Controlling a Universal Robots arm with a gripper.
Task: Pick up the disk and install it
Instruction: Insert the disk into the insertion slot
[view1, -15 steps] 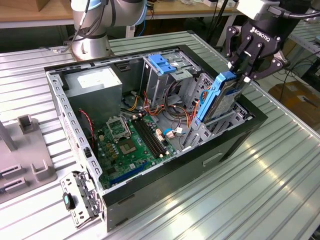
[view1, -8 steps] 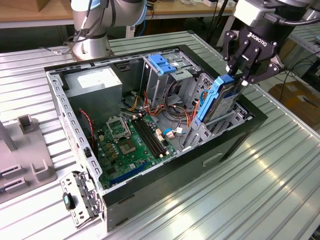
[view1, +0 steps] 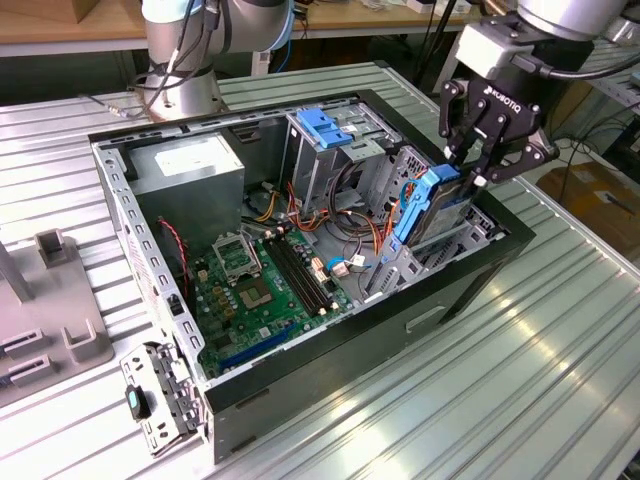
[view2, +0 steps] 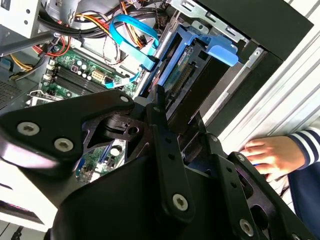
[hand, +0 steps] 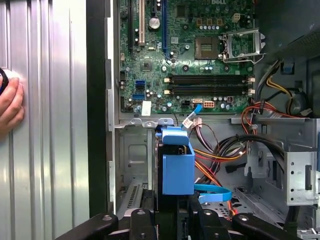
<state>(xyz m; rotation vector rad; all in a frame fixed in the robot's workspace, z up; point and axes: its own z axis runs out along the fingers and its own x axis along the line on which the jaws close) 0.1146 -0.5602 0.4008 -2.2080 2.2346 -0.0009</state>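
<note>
The gripper (view1: 468, 170) clamped the top of the disk (view1: 432, 210), tilted partly inside the drive bay (view1: 400, 268) at the case's (view1: 480, 290) corner on the exterior view's right; seating it well likely needed rails square to the bay.

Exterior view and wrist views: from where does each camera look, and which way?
Exterior view: off the arm, above the open computer case, looking down slantwise; shows the gripper shut on the disk.
First wrist view: on the wrist, looking past the gripper over the disk to the motherboard.
Second wrist view: on the wrist, looking along the fingers at the disk.
Both wrist views share the disk and a person's hand.
</note>
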